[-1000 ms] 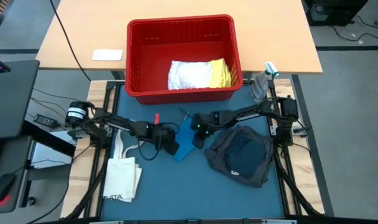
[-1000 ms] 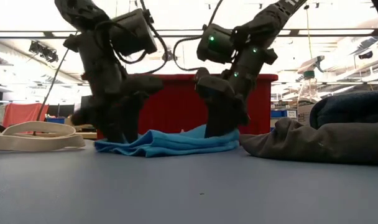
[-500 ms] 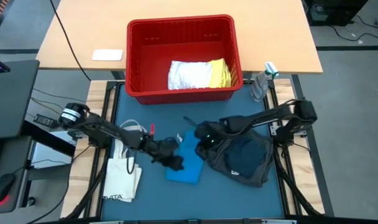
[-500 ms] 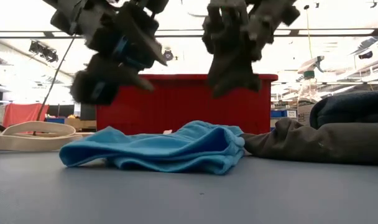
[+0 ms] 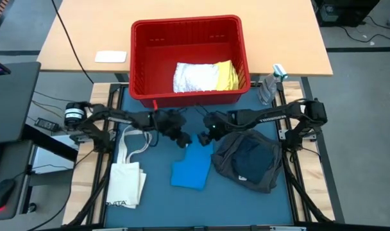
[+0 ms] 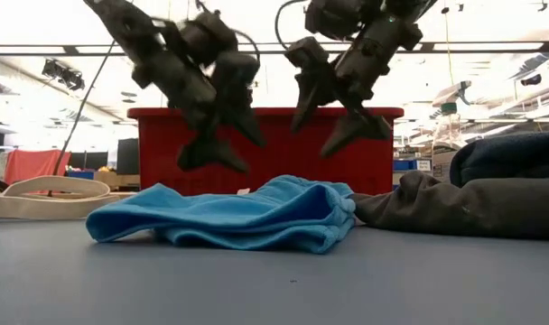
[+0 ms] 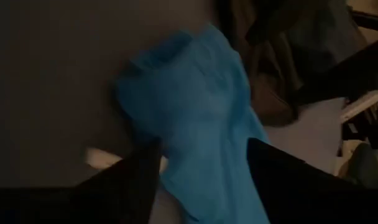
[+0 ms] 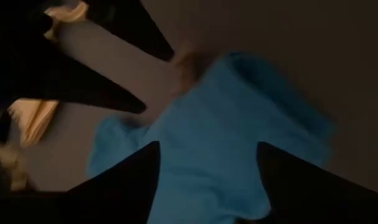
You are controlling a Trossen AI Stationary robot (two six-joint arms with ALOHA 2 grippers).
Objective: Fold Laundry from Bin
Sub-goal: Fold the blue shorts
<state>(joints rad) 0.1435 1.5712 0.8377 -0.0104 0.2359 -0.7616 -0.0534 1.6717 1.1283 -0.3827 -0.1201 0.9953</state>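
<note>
**Q:** Blue cloth at the centre of the high view: what is it, and does anything hold it?

**A:** It is a bright blue cloth (image 5: 192,170), one piece of the laundry, lying bunched on the dark blue table mat (image 5: 163,205). Nothing holds it. The left gripper (image 5: 182,138) and the right gripper (image 5: 206,136) both hang above it, just beyond its upper edge in the frame. In the low view the left gripper (image 6: 222,149) and the right gripper (image 6: 333,122) are clear of the cloth (image 6: 229,215), with open air between fingertips and fabric.

**Q:** How wide do the fingers stand?

**A:** Both pairs are spread apart and empty. In the left wrist view the two dark fingers (image 7: 130,180) frame the cloth (image 7: 195,130) with a wide gap; the right wrist view shows the same, its fingers (image 8: 130,180) parted over the cloth (image 8: 220,149).

**Q:** Where is the rest of the laundry?

**A:** A dark grey piece (image 5: 265,173) with a navy piece (image 5: 249,160) on top sits at lower right of centre, its edge touching the blue cloth. A white textured piece (image 5: 194,77) and a yellow piece (image 5: 227,76) lie inside the red bin (image 5: 140,58) at upper centre.

**Q:** And at lower left?

**A:** A cream tote bag (image 5: 126,183) lies flat, handles toward the left arm.
</note>
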